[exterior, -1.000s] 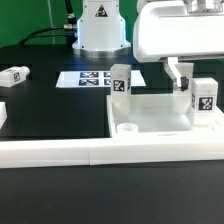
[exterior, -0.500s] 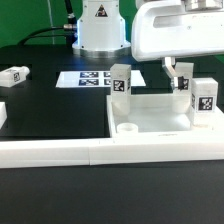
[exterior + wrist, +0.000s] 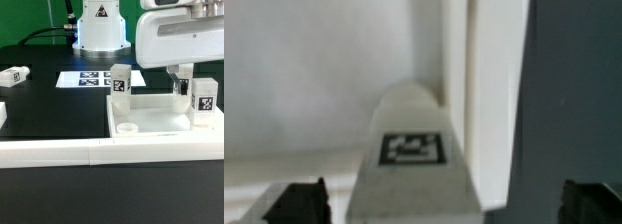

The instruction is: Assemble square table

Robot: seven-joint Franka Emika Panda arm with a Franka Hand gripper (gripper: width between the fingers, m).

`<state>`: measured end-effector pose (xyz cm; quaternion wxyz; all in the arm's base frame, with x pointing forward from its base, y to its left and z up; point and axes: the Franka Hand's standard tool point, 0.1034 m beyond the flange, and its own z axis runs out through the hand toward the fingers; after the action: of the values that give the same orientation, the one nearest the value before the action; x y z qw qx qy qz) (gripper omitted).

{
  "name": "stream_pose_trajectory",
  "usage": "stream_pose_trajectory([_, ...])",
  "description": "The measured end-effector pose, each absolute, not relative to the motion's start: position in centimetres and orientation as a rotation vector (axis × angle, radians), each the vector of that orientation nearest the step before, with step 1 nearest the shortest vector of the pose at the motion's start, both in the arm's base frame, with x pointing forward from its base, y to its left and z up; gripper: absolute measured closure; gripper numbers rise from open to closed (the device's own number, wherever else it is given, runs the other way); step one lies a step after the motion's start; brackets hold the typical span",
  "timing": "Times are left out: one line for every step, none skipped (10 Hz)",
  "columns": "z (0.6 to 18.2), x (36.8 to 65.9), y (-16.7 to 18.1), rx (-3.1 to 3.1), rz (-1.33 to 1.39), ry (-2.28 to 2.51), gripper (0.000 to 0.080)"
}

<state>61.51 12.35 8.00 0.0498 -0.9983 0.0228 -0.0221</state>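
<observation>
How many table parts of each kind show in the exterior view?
Tabletop: 1
Legs: 4 (left leg, middle leg, two right legs)
Total: 5
A white piece cut off at the exterior view's left edge cannot be identified, so it is not counted.

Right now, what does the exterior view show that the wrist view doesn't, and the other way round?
Only the exterior view: the marker board, a lying leg at the exterior view's left, a standing leg at a far corner of the slab, a socket and the bars. Only the wrist view: the pincer is open, its fingertips wide on either side of a tagged leg, not touching it. Both: the slab, the black table, and probably that tagged leg, upright at the exterior view's right.
</observation>
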Motion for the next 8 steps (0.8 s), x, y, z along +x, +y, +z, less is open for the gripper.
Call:
stream_pose_trajectory([7.88, 62.16, 12.0, -3.037, -0.006, 0.076, 0.0151])
stream_pose_trajectory([7.62, 62.88, 11.44, -3.043, -0.065, 0.078, 0.0151])
stream_pose_trajectory([7.38, 62.66, 11.36, -3.047, -0.066, 0.078, 0.0151])
stream_pose_trajectory([7.43, 62.71, 11.36, -3.047, -0.067, 0.078, 0.0151])
stream_pose_trajectory([7.41, 62.71, 11.33, -3.047, -0.067, 0.082, 0.0151])
stream_pose_trajectory([7.39, 62.71, 11.33, -3.045, -0.065, 0.128, 0.0292])
stream_pose_trajectory([7.39, 62.71, 11.32, -3.044, -0.064, 0.143, 0.0292])
stream_pose_trajectory([7.38, 62.7, 11.36, -3.033, -0.058, 0.253, 0.043])
